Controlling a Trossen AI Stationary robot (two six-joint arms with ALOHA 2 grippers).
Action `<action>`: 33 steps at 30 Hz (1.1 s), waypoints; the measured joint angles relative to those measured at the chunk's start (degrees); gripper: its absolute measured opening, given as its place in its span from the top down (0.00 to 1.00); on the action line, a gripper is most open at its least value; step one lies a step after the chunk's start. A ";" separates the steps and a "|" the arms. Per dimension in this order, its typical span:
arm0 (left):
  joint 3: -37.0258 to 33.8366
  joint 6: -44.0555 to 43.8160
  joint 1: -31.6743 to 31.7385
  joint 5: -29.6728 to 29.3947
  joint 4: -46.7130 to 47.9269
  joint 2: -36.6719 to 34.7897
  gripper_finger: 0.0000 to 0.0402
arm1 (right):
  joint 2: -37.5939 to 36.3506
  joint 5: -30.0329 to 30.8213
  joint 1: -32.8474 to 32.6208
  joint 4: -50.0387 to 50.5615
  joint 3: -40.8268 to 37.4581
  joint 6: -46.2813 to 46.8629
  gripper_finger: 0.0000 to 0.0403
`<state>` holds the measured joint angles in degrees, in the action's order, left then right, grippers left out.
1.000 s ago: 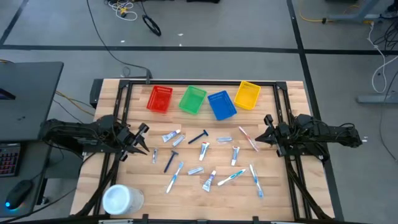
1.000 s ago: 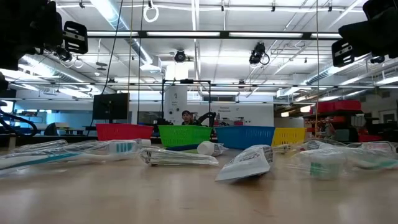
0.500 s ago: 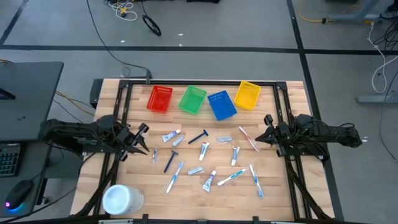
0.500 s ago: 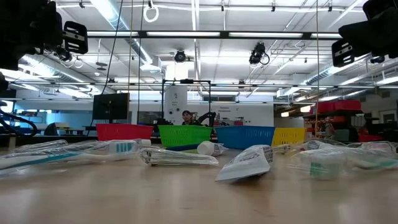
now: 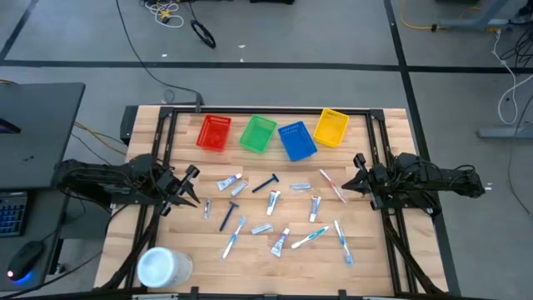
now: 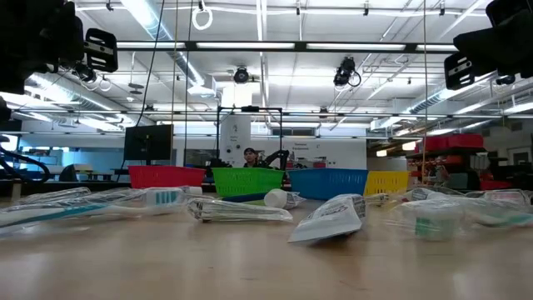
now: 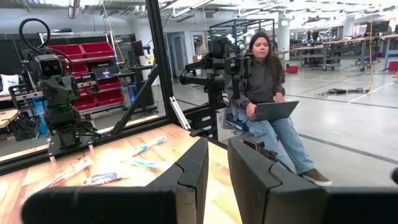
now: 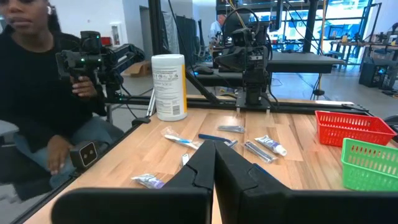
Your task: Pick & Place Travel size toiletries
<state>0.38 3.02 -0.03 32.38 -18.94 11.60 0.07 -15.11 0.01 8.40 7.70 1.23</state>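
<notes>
Small white-and-blue toiletries lie scattered mid-table.
They sit between the slightly parted left gripper and the pressed-together right gripper.

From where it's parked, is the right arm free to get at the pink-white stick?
Probably yes. The right gripper waits just beside the pink-white stick, which lies flat on the table with nothing standing between them. Its fingers are shut, so they would need to open first.

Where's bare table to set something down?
Free: the near right corner of the table, and the strip between the white tub and the toothbrush. Crowded: the middle, littered with toiletries below the baskets.
</notes>
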 joint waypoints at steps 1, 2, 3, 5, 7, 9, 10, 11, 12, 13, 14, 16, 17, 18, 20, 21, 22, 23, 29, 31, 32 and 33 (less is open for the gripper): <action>-0.02 -0.23 0.01 0.00 0.00 0.01 0.82 | -0.01 -0.01 0.01 0.00 0.00 0.02 0.98; -0.02 -0.84 0.02 0.00 0.00 0.01 0.82 | 0.01 -0.01 0.00 0.00 0.00 0.02 0.98; -0.02 -1.10 0.02 0.00 -0.02 0.02 0.82 | 0.01 -0.01 0.00 0.00 0.00 0.00 0.98; -0.02 -0.91 0.01 -0.21 -0.09 0.00 0.82 | 0.00 -0.01 0.01 0.00 0.00 0.01 0.98; -0.01 -0.56 0.01 -1.08 -0.53 0.02 0.82 | 0.00 0.01 0.00 0.00 0.00 0.01 0.98; 0.00 -2.38 0.00 -1.62 -1.35 0.02 0.82 | 0.00 0.01 0.00 0.00 0.00 0.01 0.98; 0.00 -4.24 0.02 -1.66 -1.65 0.02 0.82 | 0.00 0.00 0.00 0.00 0.00 0.02 0.98; -0.02 -5.97 0.00 -1.67 -1.66 0.02 0.82 | 0.01 -0.01 0.02 0.00 0.00 0.00 0.98; -0.02 -7.91 0.02 -1.66 -1.61 0.02 0.82 | -0.01 -0.01 0.00 0.00 0.00 0.00 0.98; -0.02 -10.15 0.01 -1.67 -1.59 0.02 0.82 | 0.01 0.01 0.02 0.00 0.00 0.01 0.98; -0.01 -12.64 0.02 -1.68 -1.60 0.02 0.82 | -0.01 -0.01 0.01 0.00 0.00 0.01 0.98; -0.02 -17.29 0.00 -1.69 -1.51 0.02 0.82 | 0.01 -0.01 0.02 0.00 0.00 0.01 0.98; -0.02 -19.06 0.02 -1.70 -1.55 0.02 0.82 | 0.00 -0.01 0.00 0.00 0.00 0.02 0.98; 0.00 -20.08 0.02 -1.70 -1.55 0.02 0.82 | 0.01 0.00 0.01 0.00 0.00 0.01 0.98; -0.02 -20.54 0.00 -1.81 -1.53 0.02 0.82 | 0.01 0.01 0.01 0.00 0.00 0.01 0.98; 0.00 -20.31 0.02 -2.41 -1.55 0.02 0.82 | 0.01 -0.01 0.02 0.00 0.00 0.01 0.98; -0.01 -20.15 0.00 -3.76 -1.55 0.02 0.82 | 0.01 -0.01 0.01 0.00 0.00 0.01 0.98; -0.02 -20.18 0.00 -5.45 -1.55 0.02 0.82 | 0.00 -0.01 0.00 0.00 0.00 0.01 0.98; -0.02 -19.75 0.02 -14.06 -1.55 0.02 0.82 | 0.01 0.16 0.02 -0.32 0.00 -1.26 0.98; -0.02 -19.75 0.00 -15.91 -1.53 0.02 0.82 | 0.03 0.98 0.00 -1.67 0.00 -1.48 0.98; -0.02 -19.75 0.00 -16.69 -1.53 0.02 0.82 | 0.03 1.35 0.00 -2.16 0.00 -1.39 0.98; -0.02 -19.75 0.02 -17.38 -1.53 0.02 0.82 | 0.03 1.54 0.01 -2.54 0.00 -1.08 0.98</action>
<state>0.36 -16.73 -0.01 14.99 -20.47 11.62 0.10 -13.57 0.02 5.87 7.70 0.16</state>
